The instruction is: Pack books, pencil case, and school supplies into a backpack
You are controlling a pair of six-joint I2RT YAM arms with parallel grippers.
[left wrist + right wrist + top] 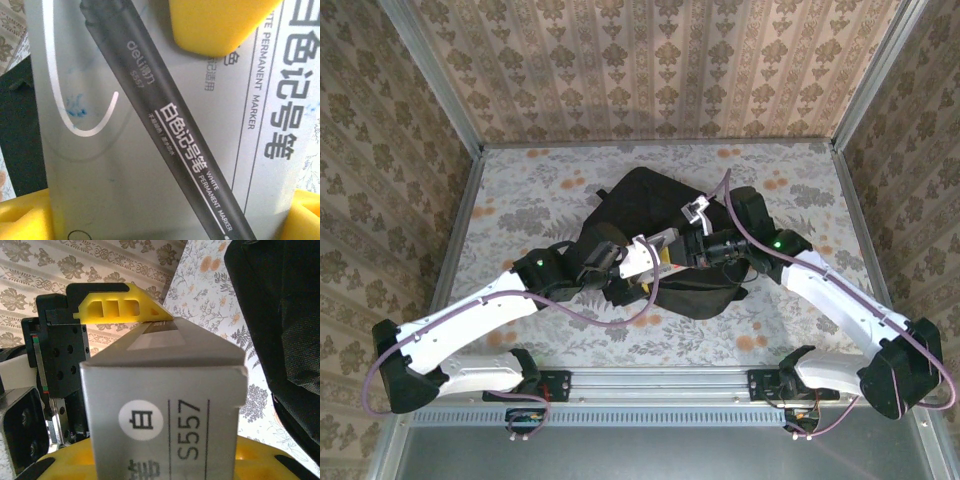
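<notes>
Marker box (160, 410) — between left hand (634, 262), right hand (678, 250)

Left gripper (658, 257) and right gripper (684, 245) meet tip to tip over the large soft black fabric backpack (640, 195).

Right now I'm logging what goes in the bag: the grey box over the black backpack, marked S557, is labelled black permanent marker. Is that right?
Not quite. The box is printed WHITE PERMANENT MARKER, not black; the left wrist view shows the lettering. The rest stands: it is grey, marked S557, and is over the black backpack.
</notes>
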